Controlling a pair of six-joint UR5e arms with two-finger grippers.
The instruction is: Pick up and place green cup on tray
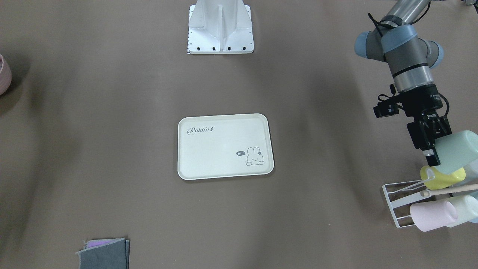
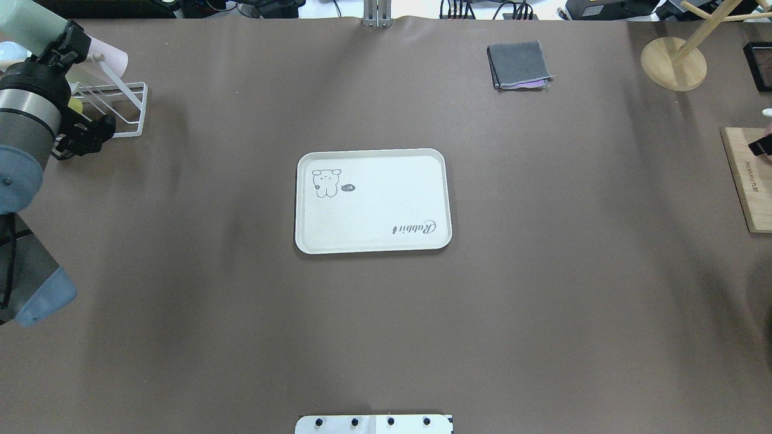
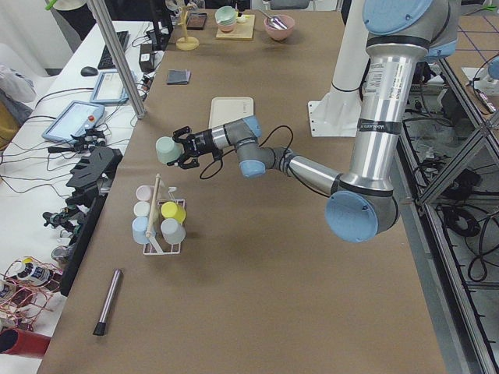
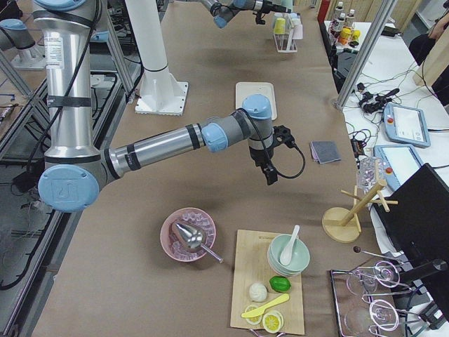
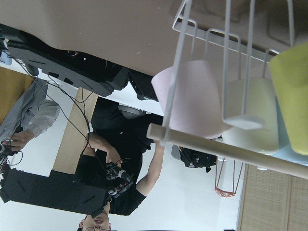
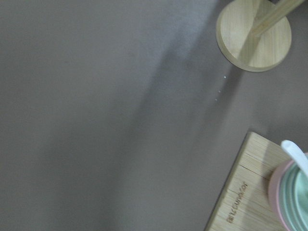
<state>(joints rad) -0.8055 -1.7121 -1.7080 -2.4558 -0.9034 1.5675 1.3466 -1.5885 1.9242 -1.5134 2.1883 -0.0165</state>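
Note:
The green cup is upside down in my left gripper, which is shut on it and holds it in the air just above the white wire cup rack. The cup also shows in the overhead view and the exterior left view. The cream tray with its bunny drawing lies flat at the table's middle, far from the cup. My right gripper hangs over bare table past the tray; it is open.
The rack holds a yellow cup, a pink cup and a pale mint cup beside a wooden rod. A folded grey cloth, a wooden stand, a wooden board and a pink bowl stand around.

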